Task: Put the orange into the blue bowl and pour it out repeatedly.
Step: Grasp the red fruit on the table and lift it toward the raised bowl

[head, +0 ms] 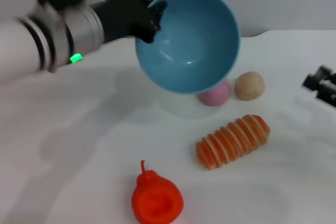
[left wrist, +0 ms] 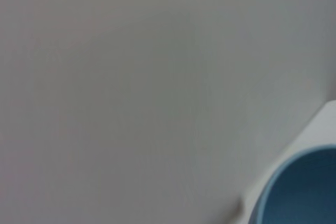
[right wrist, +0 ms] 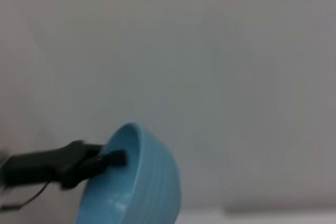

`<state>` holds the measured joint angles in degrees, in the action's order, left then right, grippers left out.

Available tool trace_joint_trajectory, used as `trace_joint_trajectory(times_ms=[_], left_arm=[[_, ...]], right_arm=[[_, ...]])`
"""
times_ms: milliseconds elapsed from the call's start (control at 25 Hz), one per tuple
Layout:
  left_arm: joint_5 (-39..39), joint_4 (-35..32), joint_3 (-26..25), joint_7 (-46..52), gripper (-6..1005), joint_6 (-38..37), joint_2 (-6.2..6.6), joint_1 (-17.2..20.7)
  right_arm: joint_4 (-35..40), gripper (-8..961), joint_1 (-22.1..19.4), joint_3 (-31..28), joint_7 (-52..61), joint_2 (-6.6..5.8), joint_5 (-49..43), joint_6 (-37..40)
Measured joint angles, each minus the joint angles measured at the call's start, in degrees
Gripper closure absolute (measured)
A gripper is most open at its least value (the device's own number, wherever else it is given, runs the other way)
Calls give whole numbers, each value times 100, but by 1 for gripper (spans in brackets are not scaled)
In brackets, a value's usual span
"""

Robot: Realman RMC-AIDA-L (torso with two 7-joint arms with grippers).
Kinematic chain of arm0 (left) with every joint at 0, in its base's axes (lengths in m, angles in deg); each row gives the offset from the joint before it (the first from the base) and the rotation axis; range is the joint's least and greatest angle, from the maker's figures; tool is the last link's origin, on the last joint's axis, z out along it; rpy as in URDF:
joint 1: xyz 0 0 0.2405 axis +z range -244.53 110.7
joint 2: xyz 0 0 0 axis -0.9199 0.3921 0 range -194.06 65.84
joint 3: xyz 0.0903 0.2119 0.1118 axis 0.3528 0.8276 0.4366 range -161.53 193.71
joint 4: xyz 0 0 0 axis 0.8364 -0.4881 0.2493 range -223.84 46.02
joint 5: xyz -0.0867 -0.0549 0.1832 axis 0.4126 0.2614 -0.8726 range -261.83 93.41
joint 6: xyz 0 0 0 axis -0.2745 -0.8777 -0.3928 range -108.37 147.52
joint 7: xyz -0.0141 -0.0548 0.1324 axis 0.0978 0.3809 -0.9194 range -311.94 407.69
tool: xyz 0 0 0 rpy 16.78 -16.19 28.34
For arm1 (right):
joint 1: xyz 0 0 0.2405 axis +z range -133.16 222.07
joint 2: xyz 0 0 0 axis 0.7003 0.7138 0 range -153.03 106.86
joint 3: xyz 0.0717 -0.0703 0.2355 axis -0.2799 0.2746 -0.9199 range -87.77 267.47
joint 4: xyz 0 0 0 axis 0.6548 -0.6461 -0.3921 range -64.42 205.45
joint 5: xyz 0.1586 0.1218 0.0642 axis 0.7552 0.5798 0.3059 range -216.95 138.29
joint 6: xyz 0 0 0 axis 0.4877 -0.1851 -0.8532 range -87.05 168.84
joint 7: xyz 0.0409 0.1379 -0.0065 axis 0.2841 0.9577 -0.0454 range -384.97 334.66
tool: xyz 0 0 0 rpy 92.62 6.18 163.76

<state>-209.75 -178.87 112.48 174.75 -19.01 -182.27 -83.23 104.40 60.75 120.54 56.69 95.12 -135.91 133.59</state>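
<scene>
The blue bowl (head: pixel 187 40) hangs in the air above the table's far middle, tipped on its side with its empty inside facing me. My left gripper (head: pixel 152 18) is shut on the bowl's rim at its upper left. The bowl also shows in the left wrist view (left wrist: pixel 302 187) and in the right wrist view (right wrist: pixel 136 182), where the left gripper's fingers (right wrist: pixel 107 158) clamp its rim. The orange (head: pixel 156 199) lies on the table at the near middle, below and in front of the bowl. My right gripper (head: pixel 321 85) sits at the right edge, away from both.
An orange-and-cream striped ridged oblong (head: pixel 233 141) lies right of the orange. A pink ball (head: pixel 215 93) and a tan ball (head: pixel 249 85) sit just under the bowl's right side. The table (head: pixel 79 145) is white.
</scene>
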Motion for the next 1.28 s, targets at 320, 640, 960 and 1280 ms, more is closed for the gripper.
trace_joint_trajectory(times_ms=[320,640,960,1280], left_arm=[[-1460,613,-932,1834,1000,-2398,1,-1255],[-1744,1055,-893,2102,999,-2039,-6,-1594],[-1747,1255,-857,2108,1000,-1804,-11,-1615],[-1710,1433,-747,2112,1000,-1646,-20,-1680]], right_arm=[[451,215,488,476,1465,3,-1532,26],[115,216,1259,1789,2184,38,-2126,36],[-942,224,2175,2432,2400,81,-2100,-497],[-1998,250,2915,2559,2442,138,-2037,-1243]])
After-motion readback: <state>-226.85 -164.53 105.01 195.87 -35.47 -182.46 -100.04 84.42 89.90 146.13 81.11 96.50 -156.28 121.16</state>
